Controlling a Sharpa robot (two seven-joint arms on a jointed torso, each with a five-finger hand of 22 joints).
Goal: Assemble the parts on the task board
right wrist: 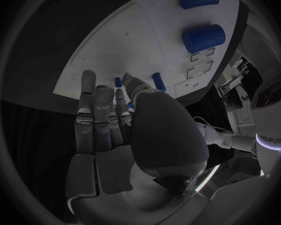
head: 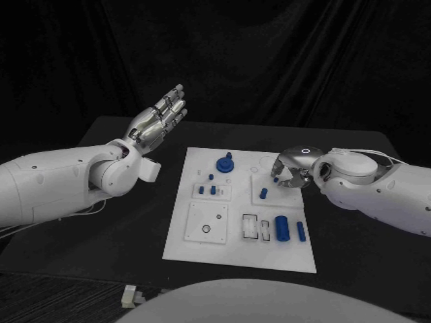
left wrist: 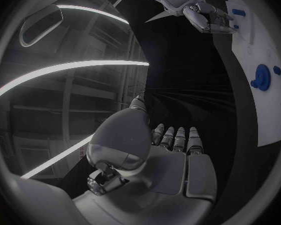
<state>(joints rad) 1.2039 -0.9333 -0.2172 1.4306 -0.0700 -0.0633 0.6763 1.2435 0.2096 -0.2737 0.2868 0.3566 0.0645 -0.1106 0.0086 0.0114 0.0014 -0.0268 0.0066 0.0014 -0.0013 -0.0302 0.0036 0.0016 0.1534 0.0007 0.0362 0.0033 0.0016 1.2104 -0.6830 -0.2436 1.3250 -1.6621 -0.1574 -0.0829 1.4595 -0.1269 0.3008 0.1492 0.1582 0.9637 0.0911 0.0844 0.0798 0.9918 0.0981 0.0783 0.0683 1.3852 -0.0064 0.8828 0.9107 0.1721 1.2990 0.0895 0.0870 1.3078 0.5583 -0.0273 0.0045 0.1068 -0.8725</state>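
Although nothing is held at this moment, the parts look small, rigid and light, probably smooth plastic, so I judge they will slip if pinched off-centre and are best taken across their short sides between thumb and fingertip. On the black table [head: 118,202] the white task board [head: 240,252] lies at the middle. A round blue gear-like part [head: 225,163] stands toward its 12 o'clock edge, 2 small blue pegs [head: 208,190] sit just below it at about 10 o'clock of the board's centre, another small blue peg [head: 263,193] stands near 2 o'clock, and a thick blue cylinder [head: 283,227] with a slimmer blue pin [head: 300,231] just beside it lies at about 4 o'clock. The right hand [head: 295,168] hangs over the board's 2 o'clock corner, fingers curled into a part-open pinch, holding nothing. In the right wrist view its fingertips [right wrist: 89,77] reach over the board's edge, with the small peg [right wrist: 158,81] just beyond the thumb and near but not touching; whether any fingertip rests on the board I cannot tell. The left hand [head: 159,118] is raised well clear of the board at its 10 o'clock side, flat and open with fingers straight, gripping nothing. The cylinder should tolerate a firm wrap; the pegs call for a precise fingertip pinch.
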